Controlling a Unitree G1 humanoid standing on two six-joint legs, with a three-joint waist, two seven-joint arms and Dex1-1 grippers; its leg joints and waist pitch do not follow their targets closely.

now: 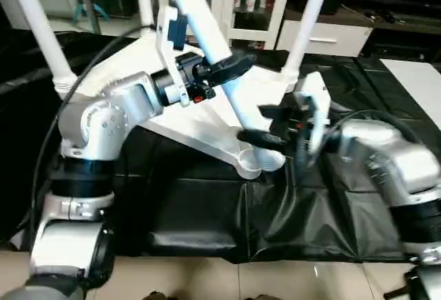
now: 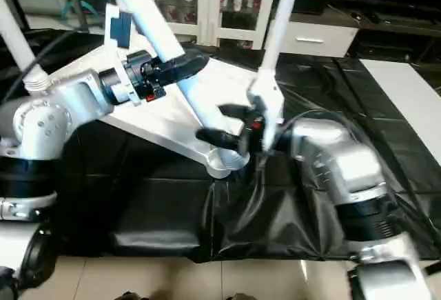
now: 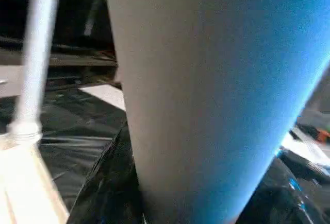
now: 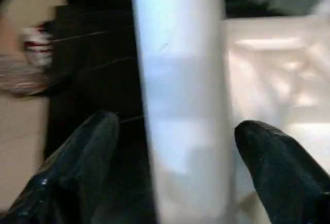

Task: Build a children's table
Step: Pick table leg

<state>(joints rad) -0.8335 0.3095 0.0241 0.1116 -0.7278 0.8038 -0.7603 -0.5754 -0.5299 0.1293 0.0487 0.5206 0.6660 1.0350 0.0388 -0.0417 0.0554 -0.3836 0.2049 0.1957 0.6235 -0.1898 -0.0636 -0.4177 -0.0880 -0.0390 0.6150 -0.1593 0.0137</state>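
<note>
The tabletop (image 1: 200, 124) lies upside down on a black sheet (image 1: 207, 224), with its ribbed side up. The near corner socket (image 1: 258, 162) is taken as the landmark.

Up and to the left of the socket, the left gripper (image 1: 231, 65) is closed around the leaning leg (image 1: 207, 38). The leg's foot sits at the socket. Its long line runs from there up and away to the left, so the leg is tilted, not straight up.

Just beside the socket, on its right, the right gripper (image 1: 265, 124) is seen with its fingers (image 4: 85, 152) spread wide. The leg passes between them and, as far as can be seen, is not touched by them.

The right gripper is the nearer one to the socket. The leg probably needs to be stood upright and pushed down into it.

Three more legs (image 1: 306, 17) are already stood up in the other sockets.
</note>
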